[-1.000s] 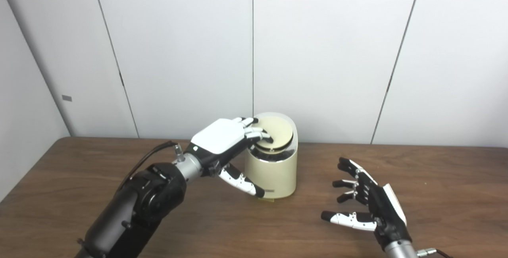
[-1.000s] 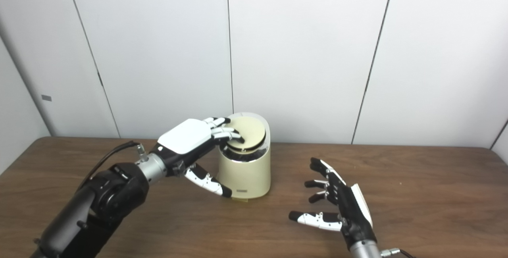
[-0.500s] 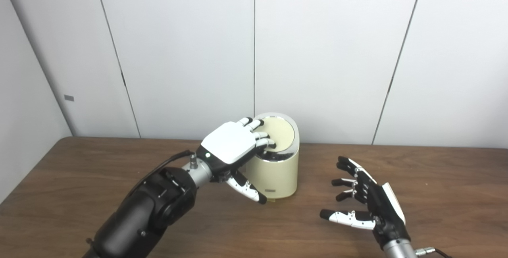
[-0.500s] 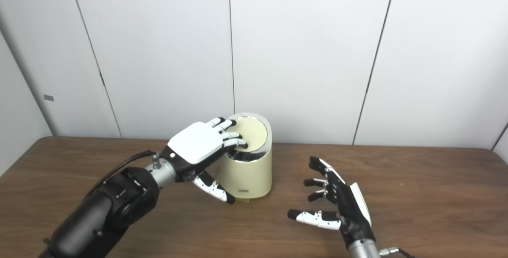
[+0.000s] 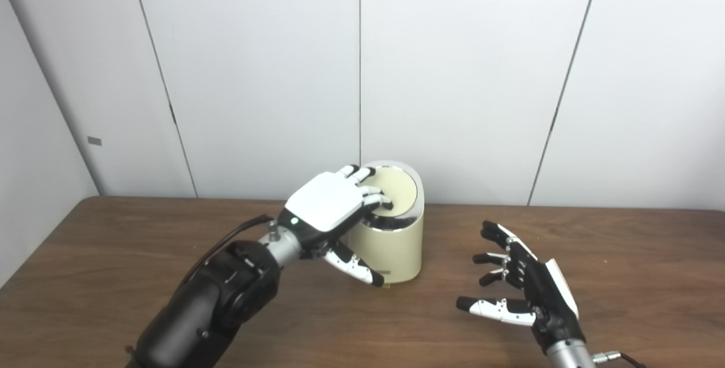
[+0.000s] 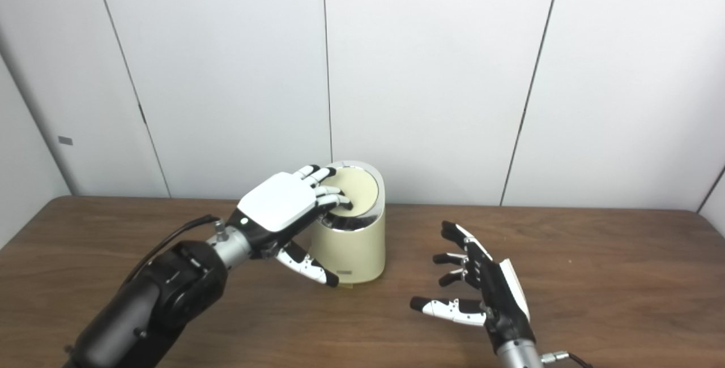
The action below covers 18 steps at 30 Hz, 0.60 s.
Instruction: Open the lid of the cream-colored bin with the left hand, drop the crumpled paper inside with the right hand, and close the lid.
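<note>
Left hand (image 5: 328, 208) rests, fingers slightly bent and gripping nothing, on the nine o'clock edge of the cream-colored bin's lid (image 5: 397, 188), seemingly pressing it shut. At four o'clock the right hand (image 5: 524, 283) waits empty, fingers apart (no crumpled paper visible, probably inside).

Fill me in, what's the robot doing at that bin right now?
The left hand rests its fingers on the round lid of the cream-colored bin, which stands at the back of the wooden table. The lid looks nearly flat, not swung open. The right hand hovers open to the bin's right, holding nothing. No crumpled paper is visible in either view.
</note>
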{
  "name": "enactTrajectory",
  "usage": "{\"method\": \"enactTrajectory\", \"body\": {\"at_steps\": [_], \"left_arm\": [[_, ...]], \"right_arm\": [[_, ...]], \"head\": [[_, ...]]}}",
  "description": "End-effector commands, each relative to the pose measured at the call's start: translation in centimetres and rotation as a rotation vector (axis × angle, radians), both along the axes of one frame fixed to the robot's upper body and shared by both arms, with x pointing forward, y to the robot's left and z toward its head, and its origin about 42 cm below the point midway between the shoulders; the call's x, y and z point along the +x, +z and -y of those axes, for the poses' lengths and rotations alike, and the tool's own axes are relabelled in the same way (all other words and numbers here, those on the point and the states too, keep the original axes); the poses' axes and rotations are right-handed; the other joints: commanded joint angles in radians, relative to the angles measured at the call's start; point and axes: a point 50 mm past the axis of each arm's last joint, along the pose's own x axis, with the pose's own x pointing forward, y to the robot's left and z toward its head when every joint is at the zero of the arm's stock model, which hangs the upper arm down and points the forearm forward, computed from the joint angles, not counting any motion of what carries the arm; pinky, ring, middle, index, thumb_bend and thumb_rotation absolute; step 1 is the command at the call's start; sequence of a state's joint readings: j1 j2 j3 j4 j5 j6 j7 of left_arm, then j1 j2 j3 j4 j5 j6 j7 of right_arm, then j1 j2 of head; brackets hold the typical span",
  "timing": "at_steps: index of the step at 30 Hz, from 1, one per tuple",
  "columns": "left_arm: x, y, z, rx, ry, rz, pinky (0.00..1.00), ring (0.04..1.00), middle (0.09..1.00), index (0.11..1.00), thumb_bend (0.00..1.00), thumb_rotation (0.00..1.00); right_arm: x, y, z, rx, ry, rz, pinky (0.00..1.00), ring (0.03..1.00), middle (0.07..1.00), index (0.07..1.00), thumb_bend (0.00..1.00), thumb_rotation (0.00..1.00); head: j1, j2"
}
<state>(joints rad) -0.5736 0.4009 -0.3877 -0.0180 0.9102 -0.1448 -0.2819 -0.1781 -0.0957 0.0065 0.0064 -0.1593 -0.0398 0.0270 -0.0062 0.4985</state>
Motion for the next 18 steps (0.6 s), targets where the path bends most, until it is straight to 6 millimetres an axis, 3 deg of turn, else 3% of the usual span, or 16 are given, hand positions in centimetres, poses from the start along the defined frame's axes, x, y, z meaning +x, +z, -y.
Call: {"method": "enactTrajectory", "body": {"at_steps": [1, 6, 9, 13, 18], "left_arm": [[0.1, 1.5, -0.4, -0.081, -0.031, 0.056, 1.0, 0.965, 0.83, 0.818, 0.89, 0.5], [-0.1, 1.9, -1.8, -0.279, -0.015, 0.106, 1.0, 0.979, 0.855, 0.837, 0.84, 0.52], [-0.2, 1.4, -2.5, -0.436, 0.014, 0.088, 0.96, 0.987, 0.881, 0.863, 0.82, 0.48], [-0.7, -0.3, -3.9, -0.746, 0.066, 0.018, 0.83, 0.952, 0.91, 0.885, 0.83, 0.41], [-1.6, -3.1, -5.1, -1.023, 0.148, -0.104, 0.88, 0.956, 0.952, 0.936, 0.82, 0.41]], "right_arm": [[0.9, 2.3, 0.0, 0.003, -0.002, 0.095, 0.49, 0.693, 0.863, 0.854, 0.79, 0.11], [0.9, 2.3, 0.1, 0.012, -0.006, 0.089, 0.49, 0.698, 0.864, 0.852, 0.79, 0.11], [0.9, 2.2, 0.1, 0.009, -0.009, 0.087, 0.5, 0.7, 0.865, 0.852, 0.79, 0.11], [0.9, 2.2, 0.3, 0.005, -0.012, 0.088, 0.5, 0.698, 0.861, 0.852, 0.79, 0.11], [0.9, 2.2, 0.6, 0.005, -0.009, 0.094, 0.49, 0.695, 0.859, 0.85, 0.79, 0.1]], "head": [[0.0, 0.001], [0.001, 0.001], [0.001, 0.001], [0.0, 0.003], [0.003, 0.004]]}}
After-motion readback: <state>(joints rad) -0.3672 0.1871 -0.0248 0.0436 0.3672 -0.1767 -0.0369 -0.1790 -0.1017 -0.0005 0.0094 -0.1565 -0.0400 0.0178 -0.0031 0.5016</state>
